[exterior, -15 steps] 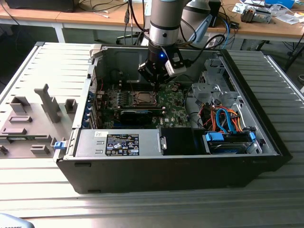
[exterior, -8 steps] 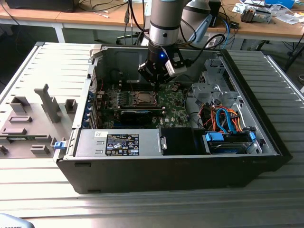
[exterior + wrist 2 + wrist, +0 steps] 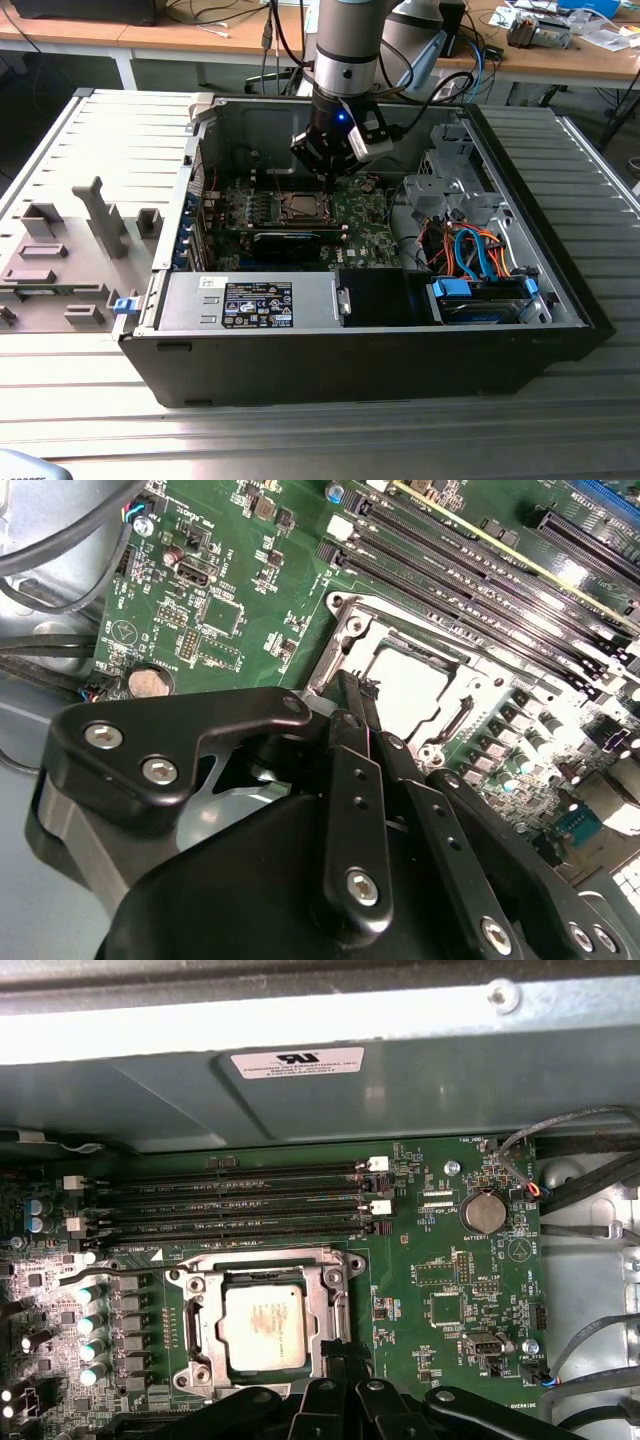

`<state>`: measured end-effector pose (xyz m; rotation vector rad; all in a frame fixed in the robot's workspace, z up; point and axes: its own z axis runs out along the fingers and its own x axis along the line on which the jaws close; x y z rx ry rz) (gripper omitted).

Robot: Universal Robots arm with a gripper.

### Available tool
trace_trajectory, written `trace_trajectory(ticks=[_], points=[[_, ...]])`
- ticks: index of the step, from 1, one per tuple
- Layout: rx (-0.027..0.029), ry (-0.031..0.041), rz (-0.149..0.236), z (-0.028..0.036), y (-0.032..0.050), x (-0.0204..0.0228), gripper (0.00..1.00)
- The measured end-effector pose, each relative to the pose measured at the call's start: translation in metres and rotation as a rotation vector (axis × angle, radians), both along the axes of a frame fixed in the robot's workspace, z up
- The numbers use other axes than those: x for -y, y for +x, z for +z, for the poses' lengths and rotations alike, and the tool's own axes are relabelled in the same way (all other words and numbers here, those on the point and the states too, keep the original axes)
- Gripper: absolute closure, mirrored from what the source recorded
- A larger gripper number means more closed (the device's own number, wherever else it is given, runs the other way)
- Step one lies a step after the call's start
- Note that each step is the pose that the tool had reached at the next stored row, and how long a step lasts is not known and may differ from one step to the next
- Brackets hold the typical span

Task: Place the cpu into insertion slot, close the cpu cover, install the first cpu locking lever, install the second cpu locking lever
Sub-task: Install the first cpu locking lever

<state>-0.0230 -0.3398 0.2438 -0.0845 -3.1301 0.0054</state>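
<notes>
Ext. view, L to R: grey plastic fixture tray (image 3: 60, 255) lay on the bench; open black PC case (image 3: 360, 350) beside it, green motherboard (image 3: 355, 215) inside. Black gripper (image 3: 330, 172) hung just over the socket. First wrist view: small square silvery-grey cpu (image 3: 263, 1325) sat in the silver-rimmed insertion slot (image 3: 195, 1305), thin silvery frame cpu cover (image 3: 325, 1295) down around it. Fingers (image 3: 360, 705) pressed together, tips at the cover's edge, nothing pinched.
</notes>
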Motion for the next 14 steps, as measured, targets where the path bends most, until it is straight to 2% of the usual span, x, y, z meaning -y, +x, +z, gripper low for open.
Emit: trace_trajectory(ticks=[2, 8, 14], points=[[0.0000, 0.0004, 0.000, 0.0004, -0.0001, 0.0000, 0.89], [-0.0001, 0.0107, 0.000, 0.0020, -0.0007, 0.0000, 0.89], [0.0000, 0.0111, 0.000, 0.0023, -0.0019, 0.0000, 0.89]])
